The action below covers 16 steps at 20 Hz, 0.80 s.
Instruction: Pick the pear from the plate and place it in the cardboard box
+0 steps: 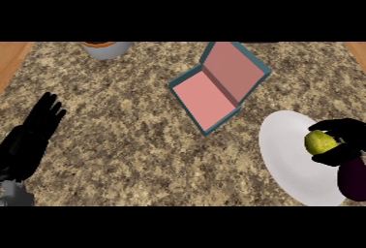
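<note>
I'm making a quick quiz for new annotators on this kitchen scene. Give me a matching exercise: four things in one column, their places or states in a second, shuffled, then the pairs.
Things:
1. pear
2. plate
3. cardboard box
4. left robot hand

Places or states:
A. open, pink inside, centre of the counter
B. resting open at the view's left edge
C. white, at the right
D. held by the right robot hand

Pairs: 1-D, 2-C, 3-A, 4-B

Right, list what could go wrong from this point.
1. The right hand has its fingers curled round the pear only at the plate's right edge; the round fruit could slip out on the lift.
2. The cardboard box looks shallow with low walls, so the pear could roll out once released.
</note>
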Each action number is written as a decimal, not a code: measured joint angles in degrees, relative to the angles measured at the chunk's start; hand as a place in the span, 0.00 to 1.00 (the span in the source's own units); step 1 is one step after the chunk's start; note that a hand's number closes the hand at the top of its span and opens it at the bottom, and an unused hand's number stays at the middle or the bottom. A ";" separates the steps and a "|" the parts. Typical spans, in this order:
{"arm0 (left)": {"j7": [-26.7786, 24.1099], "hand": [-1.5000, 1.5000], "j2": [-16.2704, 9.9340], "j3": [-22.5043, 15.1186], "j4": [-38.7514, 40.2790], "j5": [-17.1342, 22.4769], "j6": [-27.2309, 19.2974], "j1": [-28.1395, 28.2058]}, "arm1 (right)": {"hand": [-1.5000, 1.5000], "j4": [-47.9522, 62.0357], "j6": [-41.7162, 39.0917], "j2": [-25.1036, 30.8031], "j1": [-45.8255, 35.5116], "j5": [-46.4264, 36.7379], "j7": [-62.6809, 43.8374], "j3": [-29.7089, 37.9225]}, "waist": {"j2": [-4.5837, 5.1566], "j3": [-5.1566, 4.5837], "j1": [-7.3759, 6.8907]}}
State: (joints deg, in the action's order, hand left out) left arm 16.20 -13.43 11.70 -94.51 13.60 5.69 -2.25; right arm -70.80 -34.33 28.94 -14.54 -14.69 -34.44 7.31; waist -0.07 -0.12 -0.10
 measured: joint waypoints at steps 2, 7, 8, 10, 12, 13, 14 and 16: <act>0.87 0.50 -0.19 0.32 -0.31 0.17 0.03 -0.35 | 1.00 0.61 0.67 0.36 0.42 -1.38 3.27 0.16 | 0.01 0.01 -0.03; 1.50 0.50 0.77 0.11 -2.31 -0.27 0.15 1.21 | 1.00 1.96 1.59 0.00 0.13 -4.07 7.20 0.37 | 0.05 0.10 -0.10; 1.17 0.50 1.12 -0.25 -1.85 -0.98 -0.13 0.83 | 1.00 2.52 1.41 -0.17 -0.99 -4.33 6.96 0.40 | 0.06 0.11 -0.09; 0.25 0.50 1.47 -0.24 -1.12 -1.52 -0.18 0.74 | 1.00 -0.13 2.04 -1.94 -1.25 -5.36 5.37 -1.03 | 0.03 0.09 -0.05; 0.22 0.50 1.38 -0.62 -0.60 -1.67 0.14 -0.02 | 1.00 -3.50 4.34 -6.14 -4.04 -8.71 2.60 -6.08 | 0.01 0.01 -0.87; 0.25 0.50 1.59 -1.24 -0.64 -1.73 0.38 -0.43 | 1.00 -4.76 5.41 -8.24 -6.06 -10.66 1.33 -8.89 | 0.04 -0.03 -1.83; 0.26 0.50 1.82 -1.87 -0.45 -1.79 0.70 -0.74 | 1.00 -5.63 6.27 -10.23 -8.36 -12.67 -0.05 -11.65 | 0.18 -0.11 -3.09; 0.65 0.50 1.82 -2.87 -0.35 -1.83 1.35 -1.87 | 1.00 -6.66 7.72 -14.52 -12.81 -16.71 -2.95 -17.33 | 0.39 -0.24 -5.46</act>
State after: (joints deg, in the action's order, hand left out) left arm 16.85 -11.61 8.83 -94.86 11.77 7.04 -4.12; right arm -77.46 -26.61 14.42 -27.35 -31.41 -37.39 -10.02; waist 0.32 -0.36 -5.57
